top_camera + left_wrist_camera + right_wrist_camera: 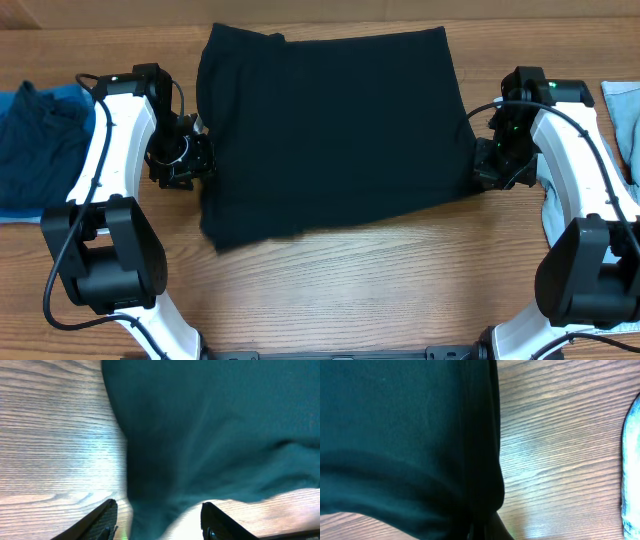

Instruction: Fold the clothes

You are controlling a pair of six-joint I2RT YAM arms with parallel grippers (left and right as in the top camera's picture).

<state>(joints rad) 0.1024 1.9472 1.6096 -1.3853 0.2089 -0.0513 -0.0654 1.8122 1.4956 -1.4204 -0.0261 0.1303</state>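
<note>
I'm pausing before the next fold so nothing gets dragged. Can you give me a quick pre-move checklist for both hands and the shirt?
1. The left hand is open: ok.
2. The shirt is free of the left fingers: cannot tell; its edge lies between them.
3. The right hand is shut on the shirt's right edge: ok.
4. The shirt's edges are square: not ok; its lower left corner juts out.
5. The shirt lies apart from the blue garment: ok.
</note>
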